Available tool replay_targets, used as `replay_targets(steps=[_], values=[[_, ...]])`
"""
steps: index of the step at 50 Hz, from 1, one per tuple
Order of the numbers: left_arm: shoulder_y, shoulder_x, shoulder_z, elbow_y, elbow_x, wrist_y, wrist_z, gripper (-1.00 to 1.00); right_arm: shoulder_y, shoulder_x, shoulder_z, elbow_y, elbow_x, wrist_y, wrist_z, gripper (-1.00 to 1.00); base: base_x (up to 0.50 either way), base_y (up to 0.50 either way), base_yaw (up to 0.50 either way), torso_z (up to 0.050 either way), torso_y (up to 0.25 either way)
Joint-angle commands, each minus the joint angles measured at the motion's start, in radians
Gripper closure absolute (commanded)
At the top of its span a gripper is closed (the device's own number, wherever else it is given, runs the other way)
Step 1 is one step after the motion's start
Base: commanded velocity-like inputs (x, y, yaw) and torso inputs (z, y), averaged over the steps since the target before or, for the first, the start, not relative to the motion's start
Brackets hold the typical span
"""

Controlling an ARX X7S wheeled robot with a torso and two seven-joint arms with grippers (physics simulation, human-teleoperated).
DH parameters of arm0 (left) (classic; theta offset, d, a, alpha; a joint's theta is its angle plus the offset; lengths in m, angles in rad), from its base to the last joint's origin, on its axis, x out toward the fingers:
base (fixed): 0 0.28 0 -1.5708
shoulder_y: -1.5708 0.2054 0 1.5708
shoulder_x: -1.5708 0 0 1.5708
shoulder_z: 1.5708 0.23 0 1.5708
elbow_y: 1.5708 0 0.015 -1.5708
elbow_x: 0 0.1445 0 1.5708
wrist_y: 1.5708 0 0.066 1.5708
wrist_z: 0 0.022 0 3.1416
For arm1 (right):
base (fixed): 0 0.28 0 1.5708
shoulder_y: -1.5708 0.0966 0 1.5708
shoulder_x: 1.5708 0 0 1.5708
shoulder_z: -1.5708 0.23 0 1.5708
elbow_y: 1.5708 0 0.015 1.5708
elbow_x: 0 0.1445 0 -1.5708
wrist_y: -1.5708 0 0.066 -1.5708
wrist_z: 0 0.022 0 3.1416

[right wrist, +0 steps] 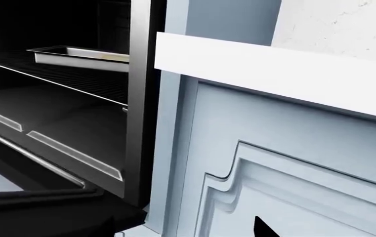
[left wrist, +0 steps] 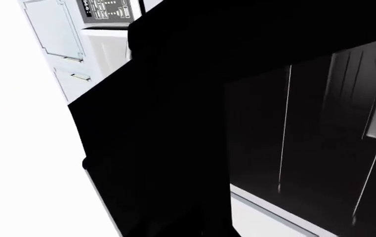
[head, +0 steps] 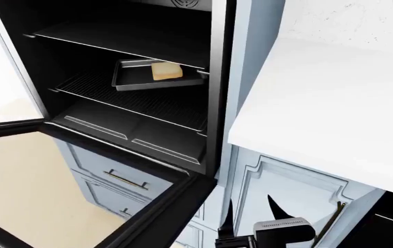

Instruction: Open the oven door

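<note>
Door (head: 79,170) lay swung down flat, oven cavity exposed, tray (head: 156,80) on rack. Right arm (head: 279,231) sat low beside cabinet (head: 286,181); left arm unseen. Fingers' state: cannot tell for either.

My right tool (head: 279,230) sits low at the bottom edge of the head view, its pale ribbed wrist block facing up with dark finger tips rising above it; whether it is parted or closed cannot be read. My left arm and tool do not appear in the head view, and the left wrist camera gives no clear sight of the fingers.
</note>
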Motion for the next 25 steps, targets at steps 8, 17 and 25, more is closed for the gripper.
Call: replay_targets(steps=[8,17,25], values=[[-0.026,0.052,-0.074,-0.194,-0.043,0.104,0.017,1.0,0.001,0.001,-0.005,0.001,-0.004,-0.002,0.004,-1.0,0.01,0.01,0.0,-0.003,0.0],[-0.026,0.085,-0.115,-0.252,-0.009,0.154,0.015,1.0,0.0,0.003,-0.008,-0.006,-0.005,0.004,0.008,-1.0,0.01,0.01,0.0,0.0,0.0],[-0.023,0.106,-0.15,-0.281,0.012,0.18,0.021,1.0,0.003,0.002,-0.009,0.003,-0.006,-0.003,0.007,-1.0,0.01,0.01,0.0,-0.003,0.0]])
